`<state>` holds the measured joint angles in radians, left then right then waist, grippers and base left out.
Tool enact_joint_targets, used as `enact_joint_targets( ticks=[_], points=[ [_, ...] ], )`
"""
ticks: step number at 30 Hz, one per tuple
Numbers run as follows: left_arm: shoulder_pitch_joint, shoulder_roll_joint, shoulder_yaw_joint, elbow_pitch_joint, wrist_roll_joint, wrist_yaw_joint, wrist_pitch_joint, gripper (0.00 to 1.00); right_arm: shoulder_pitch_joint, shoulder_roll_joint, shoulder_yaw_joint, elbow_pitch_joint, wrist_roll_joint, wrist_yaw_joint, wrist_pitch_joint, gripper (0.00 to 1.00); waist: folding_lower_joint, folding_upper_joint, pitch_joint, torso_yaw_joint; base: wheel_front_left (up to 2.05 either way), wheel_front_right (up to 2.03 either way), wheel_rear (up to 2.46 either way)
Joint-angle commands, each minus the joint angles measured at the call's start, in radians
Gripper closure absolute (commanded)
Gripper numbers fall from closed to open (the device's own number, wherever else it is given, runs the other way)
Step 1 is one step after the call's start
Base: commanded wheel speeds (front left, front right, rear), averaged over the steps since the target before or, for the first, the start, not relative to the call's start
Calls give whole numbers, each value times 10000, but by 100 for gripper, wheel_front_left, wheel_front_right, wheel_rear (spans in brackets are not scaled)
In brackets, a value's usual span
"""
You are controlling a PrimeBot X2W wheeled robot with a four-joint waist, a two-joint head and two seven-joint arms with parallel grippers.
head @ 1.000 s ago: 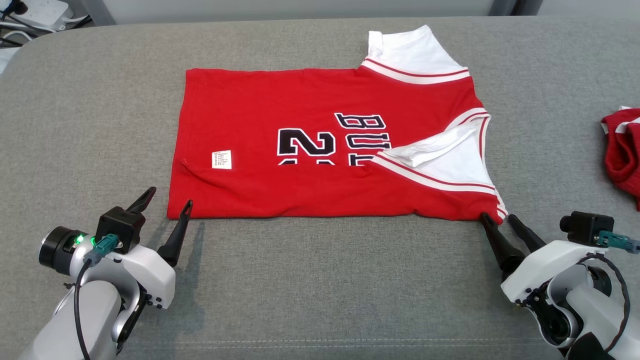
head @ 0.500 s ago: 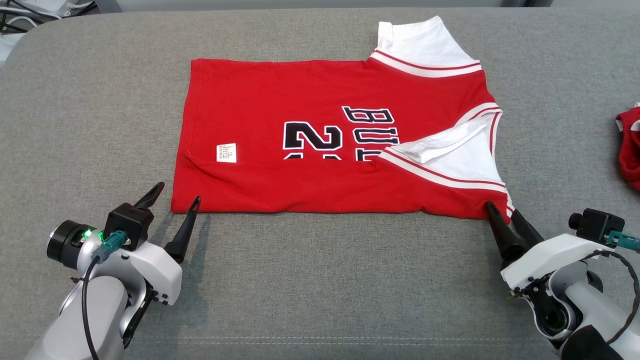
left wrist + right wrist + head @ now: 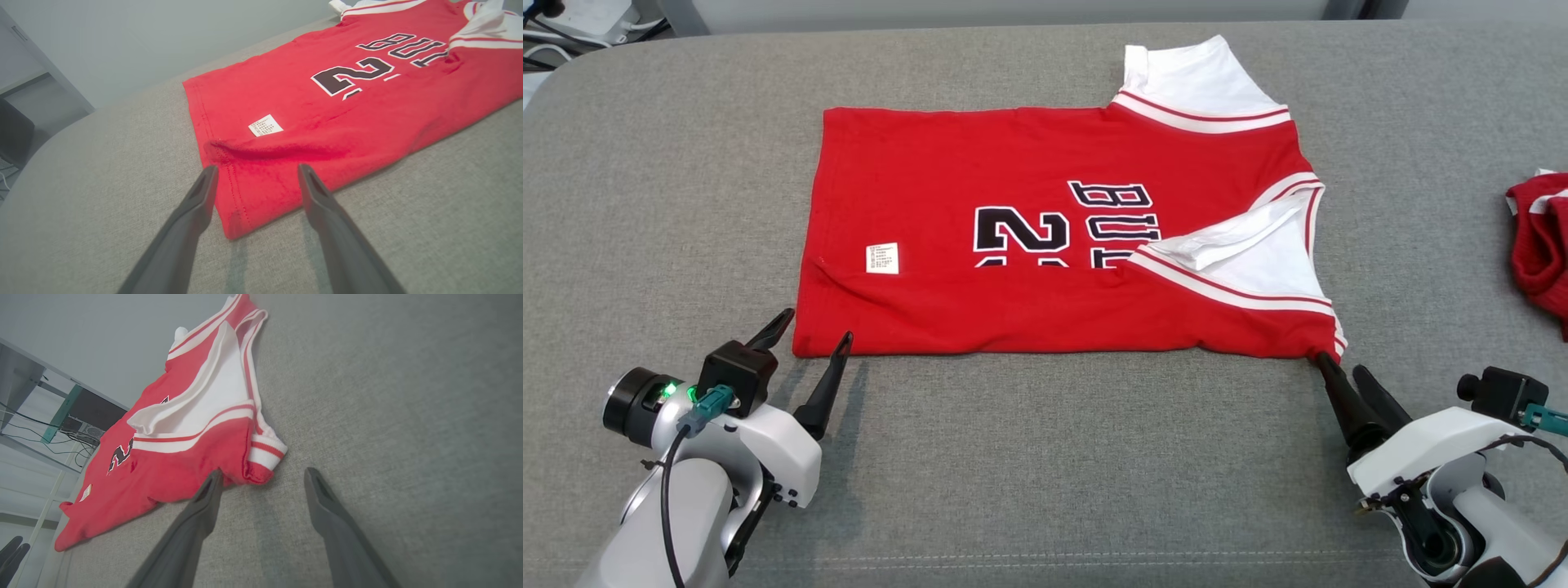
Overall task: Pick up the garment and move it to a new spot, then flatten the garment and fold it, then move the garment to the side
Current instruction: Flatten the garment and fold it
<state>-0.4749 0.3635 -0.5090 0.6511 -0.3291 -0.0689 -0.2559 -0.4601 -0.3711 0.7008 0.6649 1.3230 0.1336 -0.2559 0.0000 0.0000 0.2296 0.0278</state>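
Note:
The red garment (image 3: pixel 1029 310), a jersey with white sleeves and black lettering, lies flat on the grey cushion (image 3: pixel 1045 457) with its near half folded over. My left gripper (image 3: pixel 815 325) is open at its near-left corner. In the left wrist view that corner of the garment (image 3: pixel 286 102) sits between the spread fingers of the left gripper (image 3: pixel 257 167). My right gripper (image 3: pixel 1338 365) is open at the near-right corner. In the right wrist view, the right gripper (image 3: pixel 263 471) has one fingertip at the hem of the garment (image 3: pixel 184 465) and the other over bare cushion.
Another red cloth (image 3: pixel 1539 253) lies at the cushion's right edge. Cables and a white power strip (image 3: pixel 572 16) sit beyond the far-left corner. A seam runs along the cushion's near edge (image 3: pixel 1045 562). Bare cushion stretches on all sides of the garment.
The head camera swung a little and came back. My left gripper has edged slightly right, closer around the near-left corner. Both grippers stay open and the garment has not moved.

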Motion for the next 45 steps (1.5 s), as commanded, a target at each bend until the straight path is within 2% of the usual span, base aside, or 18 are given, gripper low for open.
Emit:
enact_joint_targets(
  ticks=[1, 13, 24, 26, 27, 28, 30, 31, 38, 45],
  points=[
    [-44, 319, 435, -139, 147, -21, -59, 0, 284, -139, 172, -147, 118, -29, -50, 0, 0, 0, -12, -23, 0, 0, 0],
    [-33, 53, 658, 13, 546, -237, -59, 0, 32, 124, 313, -240, 571, -29, -40, 0, 0, 0, -40, 119, 0, 0, 0],
    [52, -89, 954, 85, 731, -353, -59, 0, -70, 218, -234, -435, 1078, -29, -55, 0, 0, 0, 31, 231, 0, 0, 0],
    [73, -129, 990, 88, 776, -365, -59, 0, -78, 229, -312, -431, 1062, -29, -56, 19, 0, 0, 40, 224, 0, 0, 0],
    [78, -143, 1013, 91, 793, -373, -59, 0, -81, 246, -378, -436, 1059, -29, -56, 33, 0, 0, 44, 220, 0, 0, 0],
    [81, -154, 1035, 94, 810, -381, -59, 0, -83, 261, -416, -446, 1042, -29, -56, 57, 0, 0, 48, 213, 0, 0, 0],
    [88, -173, 1082, 100, 840, -397, -59, 0, -81, 296, -553, -477, 994, -29, -57, 89, 0, 0, 57, 195, 0, 0, 0],
    [90, -182, 1103, 108, 856, -406, -59, 0, -74, 309, -577, -478, 951, -29, -57, 100, 0, 0, 59, 188, 0, 0, 0],
    [133, -302, 1253, 240, 861, -475, -59, 0, -60, 232, -917, -463, 653, -29, -58, 100, 0, 0, 54, 128, 0, 0, 0],
    [164, -603, 1754, 663, 345, -516, -59, 0, 8, 52, -965, -463, 403, -29, -58, 100, 0, 0, 97, 34, 0, 0, 0]
  ],
)
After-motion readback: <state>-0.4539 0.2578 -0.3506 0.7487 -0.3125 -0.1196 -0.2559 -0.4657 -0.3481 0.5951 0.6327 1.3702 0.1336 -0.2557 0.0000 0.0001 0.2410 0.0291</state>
